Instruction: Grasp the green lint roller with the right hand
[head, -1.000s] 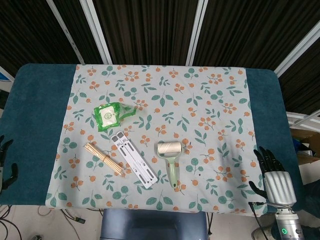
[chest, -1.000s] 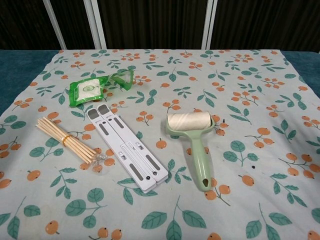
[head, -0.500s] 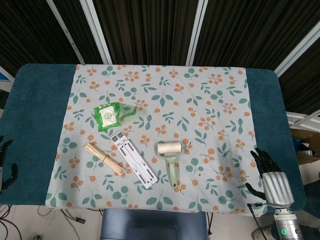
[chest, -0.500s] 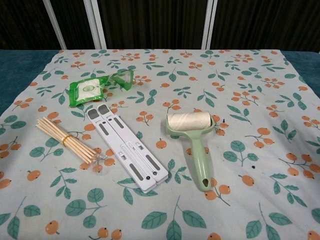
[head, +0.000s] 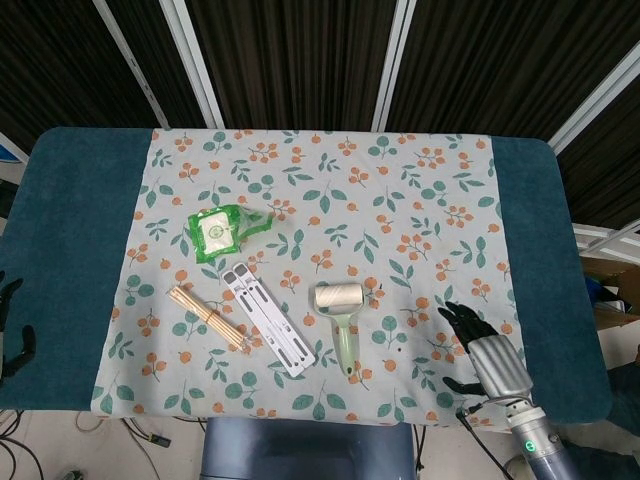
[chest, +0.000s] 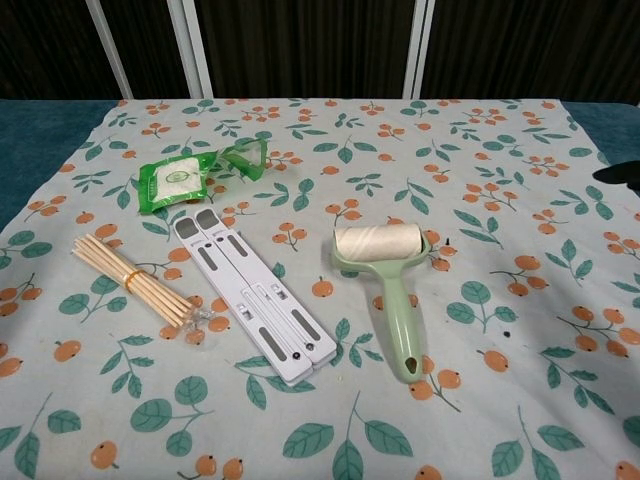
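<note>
Right hand (head: 487, 352) over the near right part of the table (head: 70, 230), above the patterned cloth (head: 400, 200) near its right edge; its dark fingers (head: 462, 318) are spread apart and hold nothing. In the chest view only a dark tip of this hand (chest: 622, 173) enters at the right border, so its posture cannot be read there.

Green lint roller (head: 340, 318) to the left of the right hand, well apart from it and untouched. It lies flat on the cloth, the pale roll at the far end and the green handle running toward the near edge of the table; the handle end is the part nearest the hand's level. The chest view shows the same roller (chest: 388, 283) with the roll crosswise and the handle pointing toward the camera.

Further left of the roller, and farther still from the right hand: a white folding stand (head: 268, 321), a bundle of wooden sticks (head: 207, 317) and a green packet (head: 222, 229).

Left hand (head: 10, 330) at the left border of the head view, beside the table's near left edge; it is cut off by the frame and dark, so whether its fingers are apart or curled cannot be told.
</note>
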